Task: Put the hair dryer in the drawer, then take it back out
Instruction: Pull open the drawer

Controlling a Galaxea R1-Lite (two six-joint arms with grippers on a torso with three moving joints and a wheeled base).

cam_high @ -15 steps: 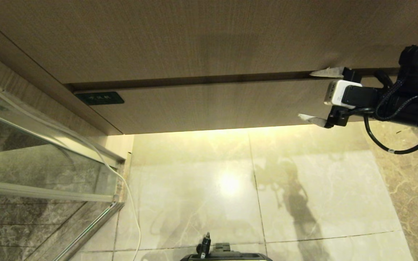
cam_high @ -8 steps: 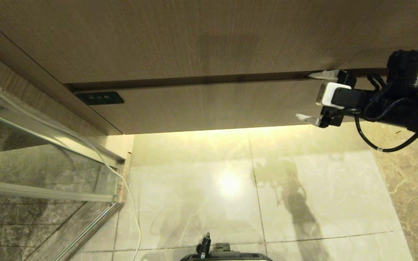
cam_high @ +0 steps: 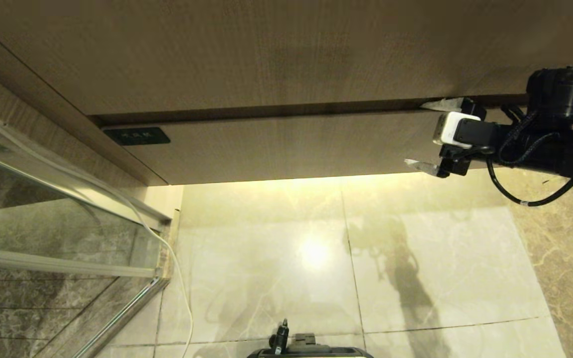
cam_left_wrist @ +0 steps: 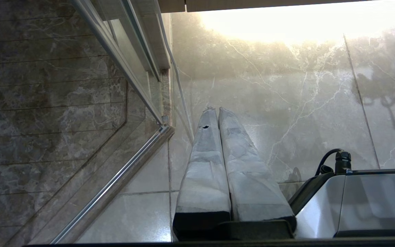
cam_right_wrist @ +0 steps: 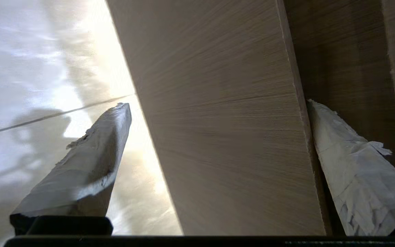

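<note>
The right gripper is up at the closed light-brown wood-grain drawer, near the drawer's right end. Its two fingers, wrapped in white tape, are spread wide apart and hold nothing. The flat drawer front sits in the space between them. One finger is at the top edge of the drawer front, in the dark gap under the taller wood-grain panel. I cannot tell if it touches the wood. The other finger is down by the bottom edge of the drawer front, with the shiny pale marble floor behind it.

The drawer is pushed all the way in. A small dark label is stuck on its front, far from the fingers, at the other end.

The small white hair dryer is not seen in any view, so I cannot tell where it is.

The left gripper hangs low beside the robot's grey base. Its two taped fingers are pressed together with nothing in them. They point at the floor. Just past their tips runs a thin white cord, and beyond it a glass shower door with a silver metal frame.
</note>
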